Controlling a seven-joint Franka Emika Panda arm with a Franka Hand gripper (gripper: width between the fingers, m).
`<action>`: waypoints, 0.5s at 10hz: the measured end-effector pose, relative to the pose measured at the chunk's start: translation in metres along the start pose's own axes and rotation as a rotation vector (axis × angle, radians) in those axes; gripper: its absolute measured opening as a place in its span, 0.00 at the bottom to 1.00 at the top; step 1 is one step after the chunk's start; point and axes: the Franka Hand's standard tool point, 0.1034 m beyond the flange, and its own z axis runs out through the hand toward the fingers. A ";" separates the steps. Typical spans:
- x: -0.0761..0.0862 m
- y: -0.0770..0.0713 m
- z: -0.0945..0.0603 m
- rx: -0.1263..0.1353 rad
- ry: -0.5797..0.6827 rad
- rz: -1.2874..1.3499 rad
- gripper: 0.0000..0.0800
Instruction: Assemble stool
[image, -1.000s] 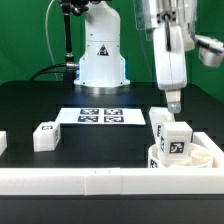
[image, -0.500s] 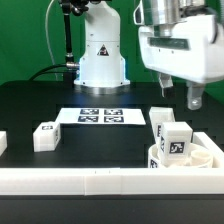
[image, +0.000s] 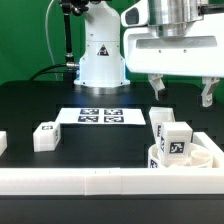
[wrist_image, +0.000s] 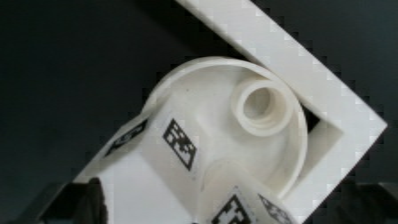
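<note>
The round seat (image: 207, 152) lies flat on the black table, at the exterior view's right. It is pushed into the corner of the white rail (image: 90, 182). I think the corner is there to stop the seat from sliding or turning when a leg is pressed in.

Two legs (image: 177, 140) with black-and-white tags stand up out of the seat, close together. I cannot tell if they are screwed in tight or only set there. In the wrist view, the seat (wrist_image: 214, 90) shows one round hole (wrist_image: 267, 108) with nothing in it, next to the rail corner (wrist_image: 294, 55). That hole looks like the place for another leg.

One more leg (image: 45, 135) lies loose on the table, well apart from the seat, at the exterior view's left. A bit of another white part (image: 2, 143) peeks in at that edge. The marker board (image: 100, 116) lies flat between them, nearer the robot's base.

The gripper (image: 181, 92) hangs high above the seat. Its two fingers (image: 156, 88) are spread far apart and nothing is between them. It touches no part.

I think the stool is only partly built. The next job would be to fetch a loose leg, and the wide-open fingers are ready for that.
</note>
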 end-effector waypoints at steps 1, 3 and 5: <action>0.000 0.000 0.000 -0.002 0.000 -0.052 0.81; 0.000 -0.003 -0.003 -0.029 0.005 -0.335 0.81; -0.001 -0.005 -0.004 -0.031 -0.003 -0.499 0.81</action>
